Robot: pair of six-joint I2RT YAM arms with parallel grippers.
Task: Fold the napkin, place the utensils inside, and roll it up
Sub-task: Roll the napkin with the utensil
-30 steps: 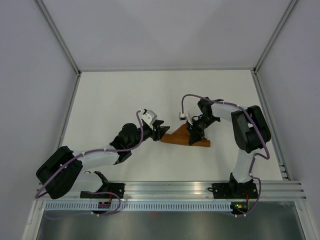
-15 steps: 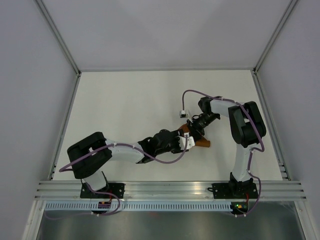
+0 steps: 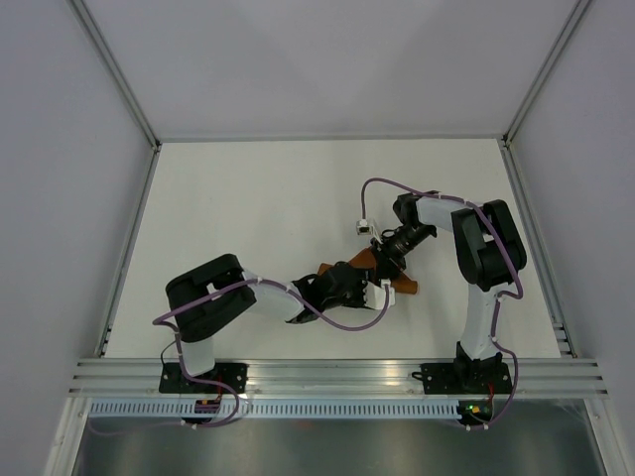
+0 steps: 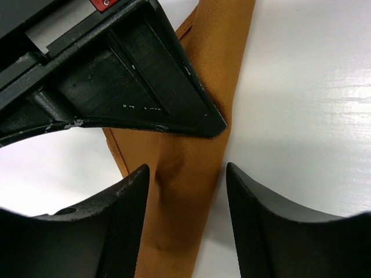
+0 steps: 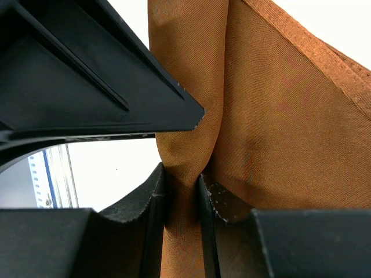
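Note:
The napkin [image 3: 403, 286] is a narrow, folded rust-orange bundle at mid-table, mostly hidden under both grippers. My right gripper [image 3: 386, 262] comes in from the far right. In the right wrist view it [image 5: 182, 180] is shut on a raised fold of the napkin [image 5: 278, 116]. My left gripper [image 3: 371, 289] reaches across from the left. In the left wrist view it [image 4: 186, 174] stands open astride a strip of the napkin [image 4: 226, 46], the right finger [image 4: 261, 220] clear of the cloth. The utensils are hidden.
The white table [image 3: 248, 198] is bounded by a metal rail [image 3: 337, 372] at the near edge and grey walls on the other three sides. The two grippers are almost touching; the right one's black body [image 4: 116, 87] fills the top of the left wrist view.
My left arm has swung from the napkin's left tip across to its near right part, and its jaws have opened wider. The right gripper has kept its hold and shifted slightly.

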